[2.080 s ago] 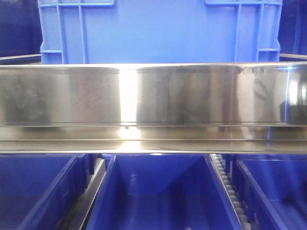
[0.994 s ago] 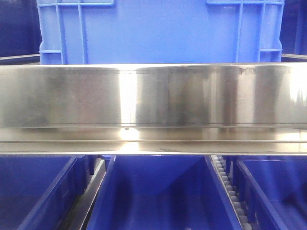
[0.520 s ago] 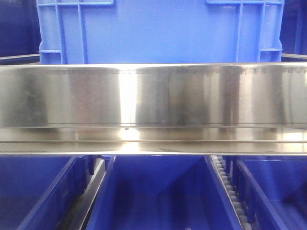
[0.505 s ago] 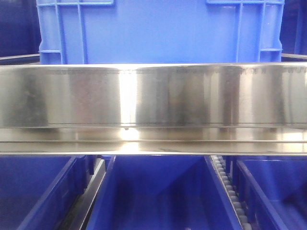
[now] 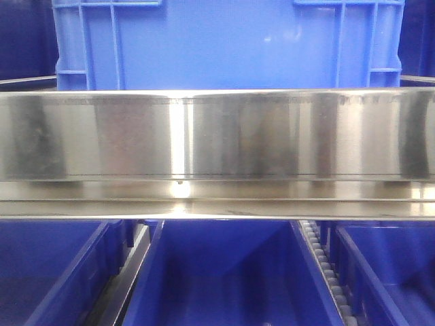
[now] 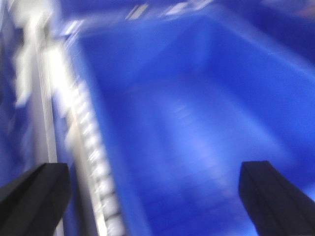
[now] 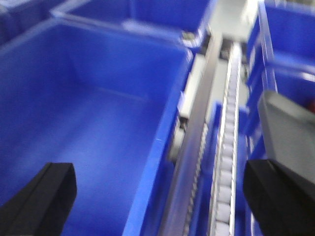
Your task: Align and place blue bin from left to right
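Note:
The blue bin (image 5: 228, 44), a bright-blue crate with raised ribs, stands on the upper level behind a steel rail; only its front wall shows. Neither gripper shows in the front view. My left gripper (image 6: 155, 196) hangs open over a smooth-walled deep-blue bin (image 6: 197, 123), with nothing between its black fingers (image 6: 34, 194); this view is blurred. My right gripper (image 7: 160, 196) is open too, straddling the right wall of another deep-blue bin (image 7: 83, 113) and a roller track (image 7: 226, 147). Neither gripper touches anything.
A wide stainless-steel rail (image 5: 217, 136) runs across the front view. Below it lie deep-blue bins (image 5: 224, 272) parted by roller tracks (image 5: 323, 265). A white roller track (image 6: 91, 142) runs left of the left gripper. More dark-blue bins (image 7: 290, 44) stand at the right.
The blue bin's right edge has shifted slightly to the right. The dark reflections on the steel rail have moved.

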`<control>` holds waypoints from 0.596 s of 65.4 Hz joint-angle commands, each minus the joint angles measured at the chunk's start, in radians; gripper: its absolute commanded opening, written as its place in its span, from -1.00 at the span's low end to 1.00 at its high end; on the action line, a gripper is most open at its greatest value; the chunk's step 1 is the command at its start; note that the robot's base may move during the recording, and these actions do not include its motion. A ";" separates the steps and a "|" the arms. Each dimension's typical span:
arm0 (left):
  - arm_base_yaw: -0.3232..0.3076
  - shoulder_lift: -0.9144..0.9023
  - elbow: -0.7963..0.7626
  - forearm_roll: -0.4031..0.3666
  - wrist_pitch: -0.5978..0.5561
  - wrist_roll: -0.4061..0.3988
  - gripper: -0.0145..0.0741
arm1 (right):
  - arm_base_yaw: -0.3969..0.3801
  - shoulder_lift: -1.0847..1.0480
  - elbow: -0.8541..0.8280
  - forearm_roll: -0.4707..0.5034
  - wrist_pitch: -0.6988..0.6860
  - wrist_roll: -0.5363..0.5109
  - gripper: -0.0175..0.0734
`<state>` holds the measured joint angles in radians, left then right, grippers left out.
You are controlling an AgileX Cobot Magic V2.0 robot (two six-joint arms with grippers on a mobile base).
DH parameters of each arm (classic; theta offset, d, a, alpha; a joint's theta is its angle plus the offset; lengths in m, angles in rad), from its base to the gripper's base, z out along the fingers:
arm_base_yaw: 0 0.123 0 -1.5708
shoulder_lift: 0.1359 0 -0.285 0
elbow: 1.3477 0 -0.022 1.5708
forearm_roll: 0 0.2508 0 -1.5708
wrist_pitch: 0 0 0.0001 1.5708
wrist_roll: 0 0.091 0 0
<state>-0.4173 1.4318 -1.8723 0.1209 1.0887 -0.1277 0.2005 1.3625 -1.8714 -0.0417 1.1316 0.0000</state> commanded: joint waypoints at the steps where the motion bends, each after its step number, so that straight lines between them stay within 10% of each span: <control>1: -0.004 0.082 -0.099 0.024 0.089 -0.044 0.61 | 0.001 0.072 -0.105 -0.056 0.059 0.045 0.64; 39: -0.004 0.382 -0.315 0.140 0.132 -0.206 0.61 | 0.003 0.416 -0.301 -0.062 0.089 0.130 0.64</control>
<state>-0.4173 1.8028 -2.1793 0.2529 1.2280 -0.3236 0.2027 1.7637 -2.1617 -0.1007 1.2364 0.1239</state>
